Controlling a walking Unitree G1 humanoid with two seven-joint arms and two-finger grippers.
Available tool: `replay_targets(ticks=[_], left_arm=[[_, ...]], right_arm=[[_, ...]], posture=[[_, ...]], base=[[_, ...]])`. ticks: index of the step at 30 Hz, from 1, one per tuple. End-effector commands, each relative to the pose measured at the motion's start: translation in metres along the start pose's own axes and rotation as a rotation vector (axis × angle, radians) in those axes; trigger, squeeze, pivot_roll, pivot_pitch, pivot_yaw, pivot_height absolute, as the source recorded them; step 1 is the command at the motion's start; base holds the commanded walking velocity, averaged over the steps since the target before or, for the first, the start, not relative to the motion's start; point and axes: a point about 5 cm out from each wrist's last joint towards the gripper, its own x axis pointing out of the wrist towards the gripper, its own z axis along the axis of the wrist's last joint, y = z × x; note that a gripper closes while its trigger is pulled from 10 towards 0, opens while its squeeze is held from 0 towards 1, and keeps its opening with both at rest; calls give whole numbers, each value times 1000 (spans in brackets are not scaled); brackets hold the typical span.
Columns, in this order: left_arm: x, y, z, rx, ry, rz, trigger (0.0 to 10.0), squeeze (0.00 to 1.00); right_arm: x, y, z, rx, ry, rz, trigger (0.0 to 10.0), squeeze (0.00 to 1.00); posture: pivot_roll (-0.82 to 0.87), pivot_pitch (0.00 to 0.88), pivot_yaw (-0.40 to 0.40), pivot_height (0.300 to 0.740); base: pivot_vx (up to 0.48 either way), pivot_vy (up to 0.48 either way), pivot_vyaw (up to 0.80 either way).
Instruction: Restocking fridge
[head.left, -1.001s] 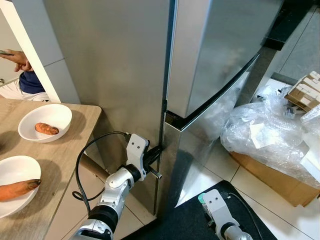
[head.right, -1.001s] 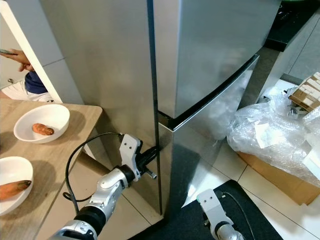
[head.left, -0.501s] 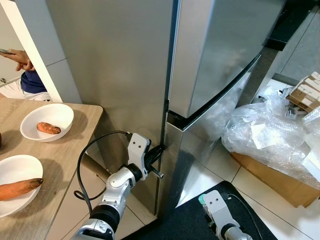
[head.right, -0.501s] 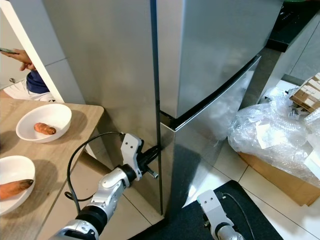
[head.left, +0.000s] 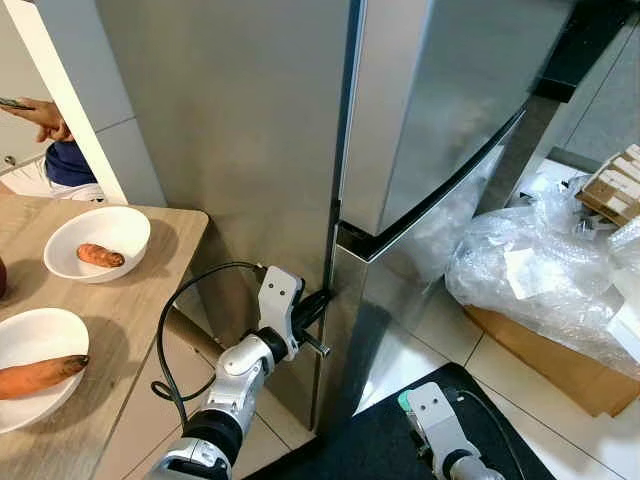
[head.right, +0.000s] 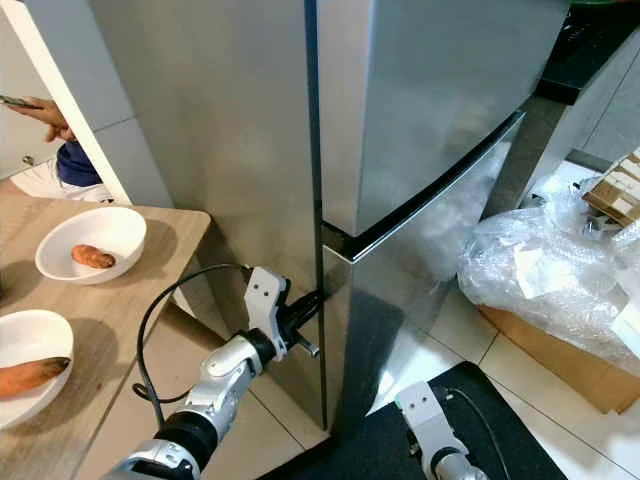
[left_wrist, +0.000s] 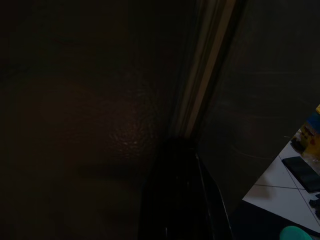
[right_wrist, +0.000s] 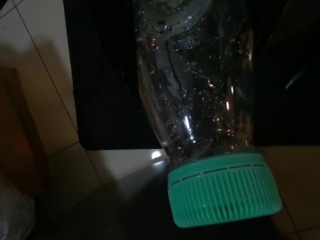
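Note:
The stainless steel fridge (head.left: 440, 100) stands shut before me, with an upper door and a lower door (head.left: 400, 300). My left gripper (head.left: 318, 300) is pressed against the left edge of the lower door, just under the seam between the two doors. The left wrist view is very dark and shows that door edge (left_wrist: 205, 90) close up. My right arm (head.left: 432, 420) hangs low over a black mat. In the right wrist view my right gripper (right_wrist: 195, 60) is shut on a clear bottle (right_wrist: 200, 100) with a green cap (right_wrist: 222, 190).
A wooden table (head.left: 130, 310) at my left holds a white bowl (head.left: 128, 222) with a sweet potato (head.left: 100, 256) and a second bowl (head.left: 20, 335) with a carrot (head.left: 40, 373). A person (head.left: 45, 150) sits behind it. Crumpled plastic wrap (head.left: 540, 270) over a cardboard box (head.left: 540, 355) lies at the right. A black mat (head.left: 370, 430) covers the floor.
The whole picture has drifted slightly, so the camera has moved. My left gripper stays at the lower door's edge and the doors stand as before.

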Motion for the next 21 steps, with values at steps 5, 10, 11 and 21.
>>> replay_targets(ticks=[5, 10, 11, 21], left_arm=[[20, -35, 0, -5, 13, -178, 10000, 0], [21, -40, -3, -14, 27, -200, 10000, 0], [21, -41, -4, -16, 32, -205, 10000, 0], [23, -48, -5, -22, 40, -251, 10000, 0]], right_arm=[[-3, -2, -6, 13, 9, -12, 10000, 0], [-5, -2, -9, 14, 15, -14, 10000, 0], [-5, -3, -9, 15, 16, -14, 10000, 0], [-5, -3, -9, 21, 16, -18, 10000, 0]], posture=[[-121, 106, 16, 740], [-122, 111, 17, 740], [-122, 111, 18, 740], [-122, 110, 20, 740]], base=[[0, 0, 0], [0, 0, 0], [0, 0, 0], [0, 0, 0]])
